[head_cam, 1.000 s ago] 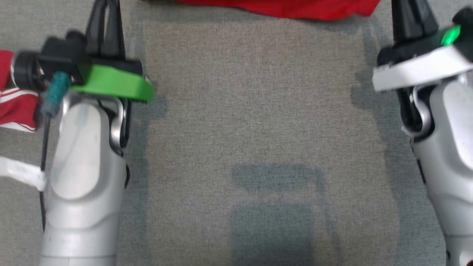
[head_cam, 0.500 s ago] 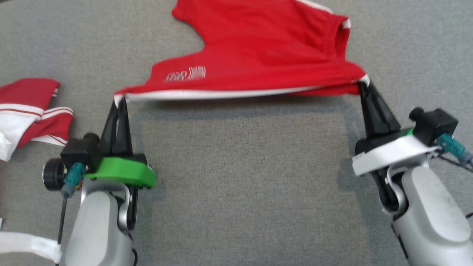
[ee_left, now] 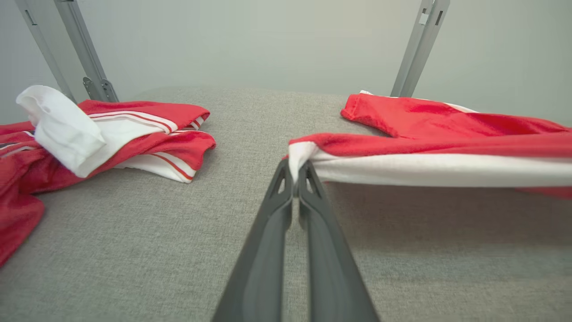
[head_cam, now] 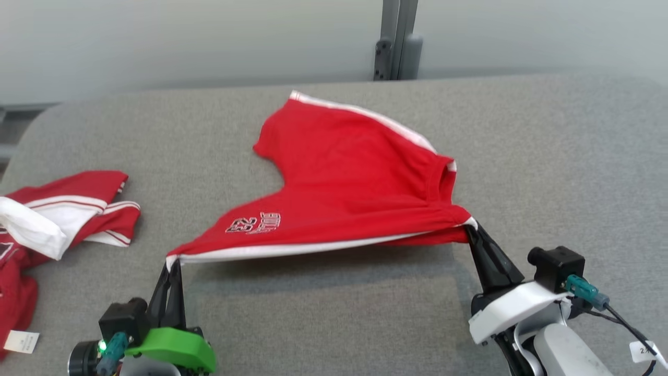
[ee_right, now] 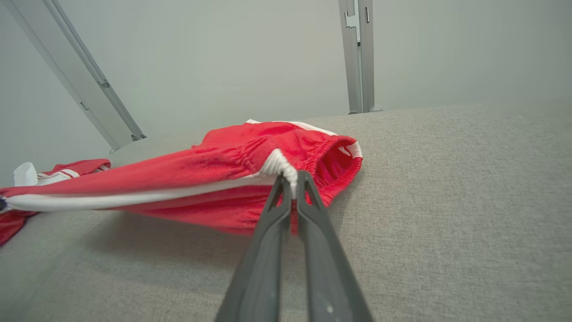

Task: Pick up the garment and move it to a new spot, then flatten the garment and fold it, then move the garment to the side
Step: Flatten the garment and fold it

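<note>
The garment is a pair of red shorts with a white side stripe and a small printed mark. It is stretched between my two grippers over the grey table, its near edge lifted and its far part lying on the cloth. My left gripper is shut on the white-edged hem corner. My right gripper is shut on the waistband corner. The white stripe runs taut between both grips.
A pile of other red and white clothes lies at the table's left edge, also in the left wrist view. A white tag lies near it. A grey post stands behind the table, against a pale wall.
The head camera has tilted upward, so the whole picture shifted and the far table edge and wall came into view. Both grippers stay shut on the garment, still stretched between them.
</note>
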Robot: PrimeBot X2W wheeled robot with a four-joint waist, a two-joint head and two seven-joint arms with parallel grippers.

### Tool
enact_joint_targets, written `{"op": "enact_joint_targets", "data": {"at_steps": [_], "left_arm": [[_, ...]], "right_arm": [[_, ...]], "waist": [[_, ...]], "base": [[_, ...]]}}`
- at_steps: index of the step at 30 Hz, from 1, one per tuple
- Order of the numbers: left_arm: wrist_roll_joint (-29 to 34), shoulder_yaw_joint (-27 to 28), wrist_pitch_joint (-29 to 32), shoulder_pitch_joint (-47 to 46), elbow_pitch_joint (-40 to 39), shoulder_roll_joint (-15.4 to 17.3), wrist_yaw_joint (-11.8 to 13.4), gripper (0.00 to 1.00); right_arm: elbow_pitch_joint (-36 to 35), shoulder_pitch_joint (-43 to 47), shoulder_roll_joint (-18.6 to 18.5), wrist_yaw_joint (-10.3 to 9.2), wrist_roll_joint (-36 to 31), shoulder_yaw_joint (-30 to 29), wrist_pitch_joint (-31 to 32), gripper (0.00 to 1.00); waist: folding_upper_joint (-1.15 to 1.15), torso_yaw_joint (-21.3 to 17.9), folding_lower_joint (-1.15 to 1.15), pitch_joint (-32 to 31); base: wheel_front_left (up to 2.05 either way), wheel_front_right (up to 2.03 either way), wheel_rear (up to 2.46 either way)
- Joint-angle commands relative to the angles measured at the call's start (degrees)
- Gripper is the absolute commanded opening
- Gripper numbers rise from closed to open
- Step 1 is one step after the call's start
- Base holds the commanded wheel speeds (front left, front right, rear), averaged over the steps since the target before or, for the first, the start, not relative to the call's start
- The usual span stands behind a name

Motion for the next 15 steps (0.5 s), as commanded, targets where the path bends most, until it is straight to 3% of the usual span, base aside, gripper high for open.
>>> {"op": "enact_joint_targets", "data": {"at_steps": [1, 15], "left_arm": [[-0.1, 1.1, 0.0, 1.8, -0.3, 0.7, 0.1, 0.0], [-2.8, 2.1, 0.0, 10.2, -0.5, 0.7, 1.6, 0.0]], "right_arm": [[0.0, 1.4, -0.3, -0.26, 0.7, -0.3, -0.2, 0.0], [-1.8, 9.2, -0.1, -0.26, 2.6, 3.2, -0.2, 0.0]], "waist": [[0.0, -1.2, 0.01, -5.4], [0.0, -2.9, 0.01, -7.6]], "base": [[0.0, 0.0, 0.0], [0.0, 0.0, 0.0]]}}
